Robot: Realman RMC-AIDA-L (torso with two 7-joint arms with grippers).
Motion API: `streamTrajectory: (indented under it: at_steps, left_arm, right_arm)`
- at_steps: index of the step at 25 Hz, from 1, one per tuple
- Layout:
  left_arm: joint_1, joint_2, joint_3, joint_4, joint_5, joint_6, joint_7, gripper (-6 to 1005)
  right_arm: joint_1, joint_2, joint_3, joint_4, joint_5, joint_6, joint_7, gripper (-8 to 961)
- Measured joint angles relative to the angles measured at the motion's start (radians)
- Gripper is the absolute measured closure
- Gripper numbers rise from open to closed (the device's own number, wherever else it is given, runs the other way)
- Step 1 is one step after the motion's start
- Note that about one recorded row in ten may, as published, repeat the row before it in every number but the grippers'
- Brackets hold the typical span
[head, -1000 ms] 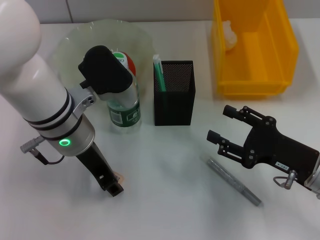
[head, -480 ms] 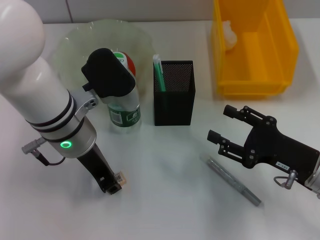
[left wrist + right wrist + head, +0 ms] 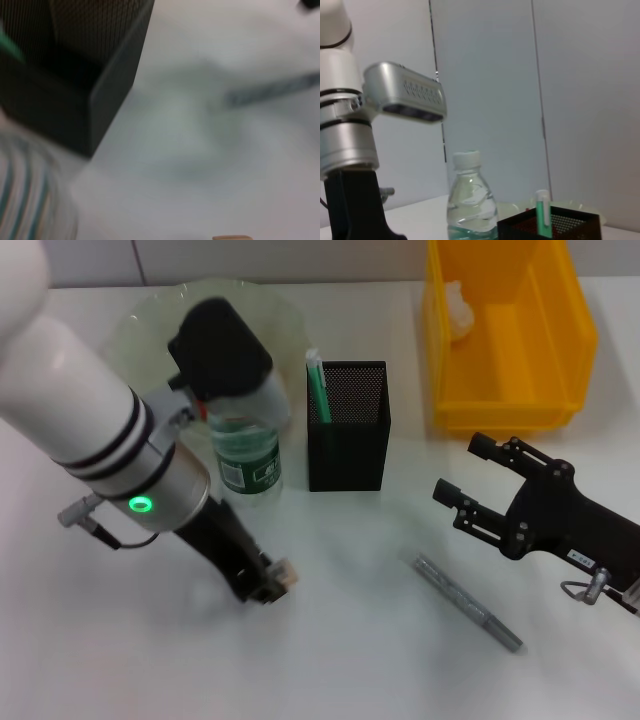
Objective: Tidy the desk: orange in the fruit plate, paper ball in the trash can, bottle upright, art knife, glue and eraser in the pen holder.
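My left gripper [image 3: 268, 586] hangs low over the table in front of the upright bottle [image 3: 245, 452], shut on a small tan eraser [image 3: 282, 573], whose edge also shows in the left wrist view [image 3: 232, 237]. To its right stands the black mesh pen holder [image 3: 348, 427] with a green glue stick [image 3: 317, 386] inside. The grey art knife [image 3: 468, 602] lies flat on the table right of the eraser. Just above the knife's far end, my right gripper [image 3: 461, 469] is open and holds nothing. My left arm hides the orange. A paper ball [image 3: 457, 308] lies in the yellow trash can [image 3: 575, 335].
The translucent fruit plate [image 3: 150, 315] sits at the back left behind the bottle. The right wrist view shows the bottle [image 3: 470, 200], pen holder [image 3: 550, 226] and glue stick [image 3: 543, 207] from the side. Bare table lies between the eraser and the knife.
My left gripper has swung to the right, toward the pen holder, carrying the eraser with it. The right gripper has drawn back slightly to the right.
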Motion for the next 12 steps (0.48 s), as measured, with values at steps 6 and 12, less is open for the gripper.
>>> streamTrajectory:
  at_steps: [6,12]
  left_arm:
    - [0.007,0.001,-0.083,0.002,-0.088,-0.001,0.078,710]
    - [0.009,0.002,-0.174,0.002,-0.217,-0.033,0.182,714]
  right_arm:
    - [-0.009,-0.001,0.036,0.01,0.0,-0.001,0.001,224]
    - [-0.016,0.0,0.055,0.021,0.0,-0.001,0.001,224]
